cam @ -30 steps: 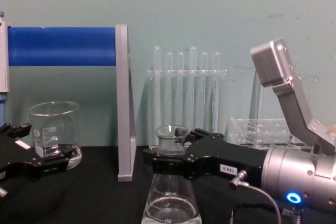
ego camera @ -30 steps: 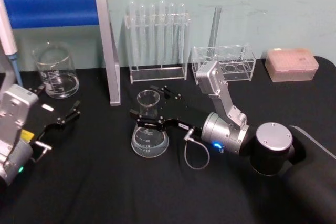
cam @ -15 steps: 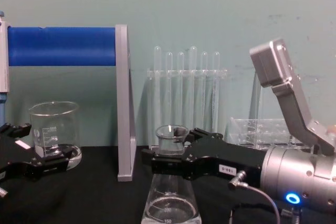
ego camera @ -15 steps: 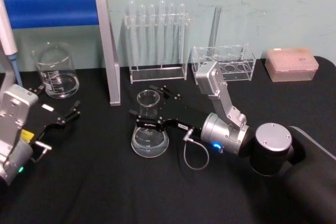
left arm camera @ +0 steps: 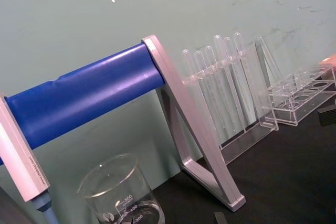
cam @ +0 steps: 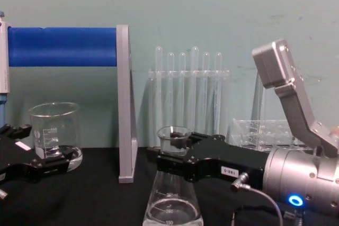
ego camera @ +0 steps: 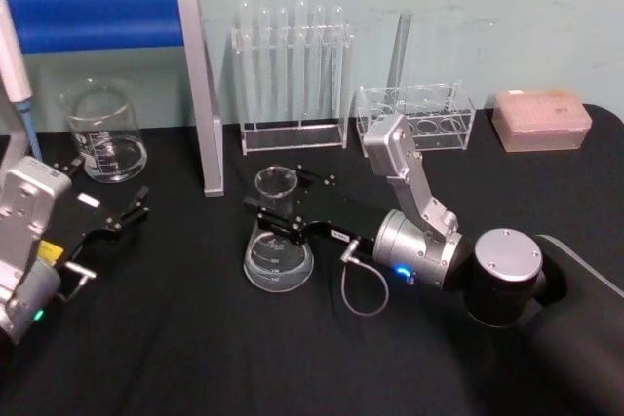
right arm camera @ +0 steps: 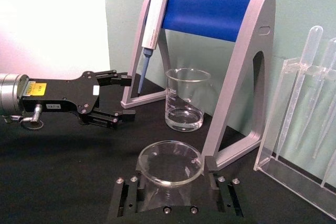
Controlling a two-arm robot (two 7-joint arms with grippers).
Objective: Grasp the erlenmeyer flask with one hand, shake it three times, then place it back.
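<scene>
The erlenmeyer flask (ego camera: 276, 245) stands upright on the black table, a little clear liquid in its wide base (cam: 172, 207). My right gripper (ego camera: 275, 223), the hand, reaches in from the right on its silver wrist with the blue light and is closing on the flask's neck just below the rim (cam: 174, 133). In the right wrist view the rim (right arm camera: 169, 162) sits between the two black fingers (right arm camera: 127, 196). My left gripper (ego camera: 136, 208) rests open near the table's left edge, well apart from the flask and holding nothing (right arm camera: 116, 100).
A glass beaker (ego camera: 102, 133) stands at the back left under a pipette stand with a blue bar (ego camera: 97, 15). Behind the flask are a test tube rack (ego camera: 292, 75), a clear rack with one tube in it and a pink tip box (ego camera: 541, 119).
The right gripper's jaws have drawn in toward the flask's neck and sit at the same height. The flask's base and the left arm have not moved.
</scene>
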